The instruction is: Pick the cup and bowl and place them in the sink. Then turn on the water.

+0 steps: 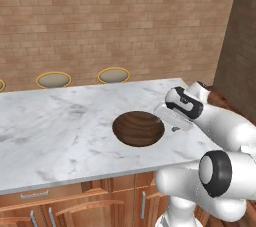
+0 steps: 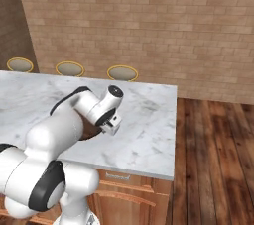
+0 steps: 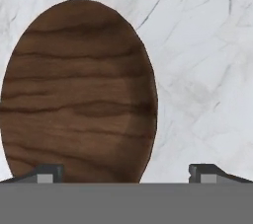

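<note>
Bowl (image 1: 138, 128) is the one task thing on the marble counter (image 1: 55, 131) at this moment: wide, shallow, dark wood with grain lines, sitting upright on the stone near the counter's front edge and toward its right end. Every other place here is given relative to that bowl.

Just to the bowl's right, and a little above its rim, hangs the gripper (image 1: 172, 121), carried on the white arm that rises from below the counter's front. In the hand view the two dark fingertips (image 3: 48, 173) stand far apart, the jaws fully spread and holding nothing; one tip sits over the bowl's near rim and the other over bare marble beside it. That offset looks deliberate: a bowl this broad cannot be spanned across its width, so the sensible grasp is a pinch on the rim wall, one finger inside and one outside. This is a judgement from the pose, not something shown.

Beyond the bowl, past the counter's far edge, three round stools (image 1: 53, 79) stand before a brick wall (image 1: 120, 21).

The bowl appears untouched and not yet lifted, so the task looks to be at an early reaching step.
</note>
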